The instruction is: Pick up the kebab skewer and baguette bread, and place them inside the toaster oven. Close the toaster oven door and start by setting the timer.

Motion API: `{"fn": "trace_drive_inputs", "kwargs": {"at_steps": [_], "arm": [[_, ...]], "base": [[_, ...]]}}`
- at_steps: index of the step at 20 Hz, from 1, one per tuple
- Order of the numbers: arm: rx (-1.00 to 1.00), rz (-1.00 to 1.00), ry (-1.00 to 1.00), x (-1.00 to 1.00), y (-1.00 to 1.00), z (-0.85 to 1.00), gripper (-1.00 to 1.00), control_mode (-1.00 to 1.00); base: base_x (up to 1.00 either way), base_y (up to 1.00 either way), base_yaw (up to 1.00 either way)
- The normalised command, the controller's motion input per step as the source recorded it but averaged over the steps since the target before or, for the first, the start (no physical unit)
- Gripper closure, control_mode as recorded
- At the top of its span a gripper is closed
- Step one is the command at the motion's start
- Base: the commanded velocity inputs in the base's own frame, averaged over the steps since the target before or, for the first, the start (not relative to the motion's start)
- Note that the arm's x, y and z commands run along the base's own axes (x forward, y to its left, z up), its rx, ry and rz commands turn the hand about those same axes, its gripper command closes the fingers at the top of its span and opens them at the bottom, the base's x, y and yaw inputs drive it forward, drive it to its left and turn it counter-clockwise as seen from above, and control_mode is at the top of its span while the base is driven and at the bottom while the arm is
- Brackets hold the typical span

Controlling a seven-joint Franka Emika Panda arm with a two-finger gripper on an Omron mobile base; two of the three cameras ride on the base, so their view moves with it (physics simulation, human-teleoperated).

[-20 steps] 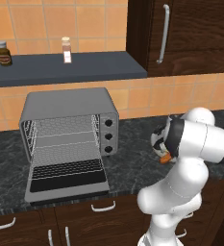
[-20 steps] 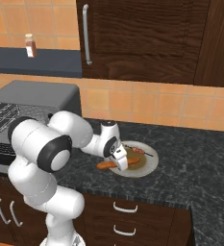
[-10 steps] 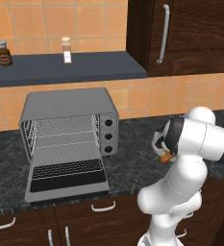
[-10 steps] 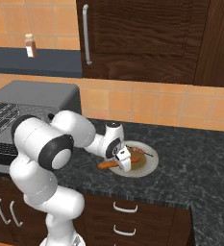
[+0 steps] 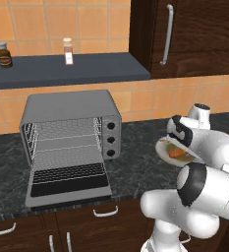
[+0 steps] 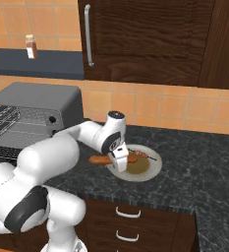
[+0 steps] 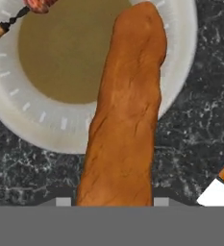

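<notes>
Dark speckled stone tabletop [image 6: 194,162] carries white round plate [image 6: 153,167]. Gripper [image 6: 121,165] clamps long orange-brown baguette bread [image 7: 125,115]; fingertips just visible. Thin kebab skewer [image 7: 3,26] cut off at frame edge. No legible writing.

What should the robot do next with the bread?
Probably carry it left to the toaster oven. The gripper looks closed on the bread, which is half over the plate. The oven door is already open.

Orange-brown baguette bread [image 7: 125,110]; white plate [image 7: 180,72], olive-brown centre.
</notes>
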Motion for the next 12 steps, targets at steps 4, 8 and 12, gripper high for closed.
{"fn": "trace_drive_inputs", "kwargs": {"at_steps": [4, 8, 12], "arm": [[0.08, -0.29, -0.01, -0.65, 0.98, 0.78, 1.0, -1.0], [0.0, -0.25, 0.0, -0.42, 1.0, 0.48, 1.0, -1.0], [0.0, -0.2, 0.0, -0.2, 1.0, 0.26, 1.0, -1.0]], "base": [[0.0, 0.0, 0.0], [0.0, 0.0, 0.0], [0.0, 0.0, 0.0]]}}
